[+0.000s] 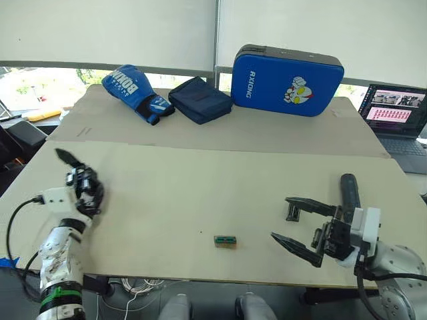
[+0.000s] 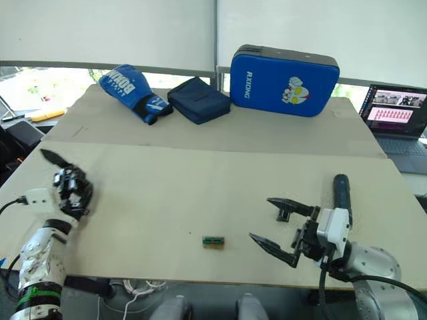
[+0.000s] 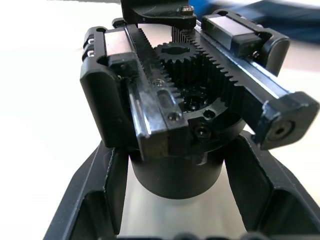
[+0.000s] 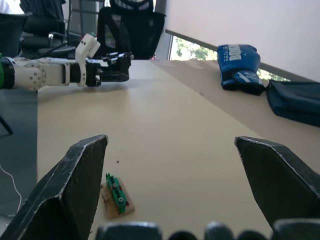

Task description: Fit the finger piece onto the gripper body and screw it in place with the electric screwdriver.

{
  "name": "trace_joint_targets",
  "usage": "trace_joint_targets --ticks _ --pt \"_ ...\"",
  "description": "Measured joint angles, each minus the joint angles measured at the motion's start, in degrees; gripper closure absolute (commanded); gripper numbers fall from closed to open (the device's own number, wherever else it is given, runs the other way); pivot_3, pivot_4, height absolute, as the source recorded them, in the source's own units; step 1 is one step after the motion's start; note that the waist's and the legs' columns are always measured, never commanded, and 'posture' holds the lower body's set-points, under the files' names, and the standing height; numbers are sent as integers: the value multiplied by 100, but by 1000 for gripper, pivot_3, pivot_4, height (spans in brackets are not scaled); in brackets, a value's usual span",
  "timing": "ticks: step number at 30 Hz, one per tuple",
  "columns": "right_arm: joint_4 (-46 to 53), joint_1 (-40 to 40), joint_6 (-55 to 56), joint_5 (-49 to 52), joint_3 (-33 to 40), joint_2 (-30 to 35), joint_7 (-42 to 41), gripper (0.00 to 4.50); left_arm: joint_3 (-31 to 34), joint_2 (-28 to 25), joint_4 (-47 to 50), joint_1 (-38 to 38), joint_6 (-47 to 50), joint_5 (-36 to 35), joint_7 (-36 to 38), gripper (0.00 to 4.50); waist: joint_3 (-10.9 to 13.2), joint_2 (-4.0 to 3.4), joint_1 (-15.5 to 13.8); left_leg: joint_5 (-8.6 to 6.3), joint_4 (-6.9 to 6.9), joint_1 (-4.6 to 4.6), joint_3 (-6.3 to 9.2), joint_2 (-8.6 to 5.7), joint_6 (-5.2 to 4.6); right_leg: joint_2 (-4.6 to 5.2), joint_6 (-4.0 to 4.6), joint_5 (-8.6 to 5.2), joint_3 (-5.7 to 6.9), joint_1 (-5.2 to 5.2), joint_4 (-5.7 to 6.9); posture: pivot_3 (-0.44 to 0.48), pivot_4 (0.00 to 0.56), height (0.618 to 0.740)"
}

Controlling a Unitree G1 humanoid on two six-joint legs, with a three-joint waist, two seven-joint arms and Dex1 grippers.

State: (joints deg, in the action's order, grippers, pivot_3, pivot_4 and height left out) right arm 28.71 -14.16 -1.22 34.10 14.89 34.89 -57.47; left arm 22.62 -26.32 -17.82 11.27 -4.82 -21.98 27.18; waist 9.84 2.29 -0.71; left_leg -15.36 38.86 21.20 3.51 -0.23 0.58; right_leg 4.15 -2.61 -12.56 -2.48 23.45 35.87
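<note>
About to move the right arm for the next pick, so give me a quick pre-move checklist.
1. Gripper body clamped in left gripper: ok.
2. Right gripper open and empty: ok.
3. Finger piece on the table, by the right gripper: ok.
4. Electric screwdriver lying free beside the right gripper: ok.
5. Finger piece fitted on gripper body: not ok.
6. Which way the finger piece lies: cannot tell.

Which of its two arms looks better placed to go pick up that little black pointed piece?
Probably the right. The right gripper is open, with the finger piece lying on the table close by, beside the electric screwdriver. The left gripper is across the table, shut on the gripper body.
</note>
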Motion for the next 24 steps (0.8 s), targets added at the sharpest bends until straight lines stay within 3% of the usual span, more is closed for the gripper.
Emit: trace_joint_targets --ticks 4,7,14,18,24 --pt "44 -425 34 34 252 25 -51 0 -749 7 1471 -118 506 60 210 2179 2 -8 13 -1 -8 -4 -12 -7 0 11 -3 -1 -6 -1 -2 0 150 740" --pt "205 -766 62 39 416 17 -29 0 -1783 217 2147 -220 783 428 411 2179 1 -29 22 -1 -10 -5 -19 -12 -1 6 -5 -3 -10 -3 -2 0 150 740" --pt "614 -1280 71 34 565 -135 219 0 -2831 686 2069 -82 953 957 537 2179 6 -35 85 0 -9 -4 -11 9 -1 -47 2 -6 -21 0 -1 0 150 740" --pt "838 -1458 71 14 604 -203 372 0 -3325 1208 1665 16 854 1256 545 2180 4 -39 71 -1 -5 -6 -16 7 -1 -47 -3 -9 -27 -6 -4 0 150 740" --pt "916 -1645 79 0 698 -220 447 0 -3601 1264 1418 56 692 1629 596 2180 -3 -54 83 -1 -8 -7 -15 14 -2 -56 -16 -17 -30 -3 -2 0 150 740"
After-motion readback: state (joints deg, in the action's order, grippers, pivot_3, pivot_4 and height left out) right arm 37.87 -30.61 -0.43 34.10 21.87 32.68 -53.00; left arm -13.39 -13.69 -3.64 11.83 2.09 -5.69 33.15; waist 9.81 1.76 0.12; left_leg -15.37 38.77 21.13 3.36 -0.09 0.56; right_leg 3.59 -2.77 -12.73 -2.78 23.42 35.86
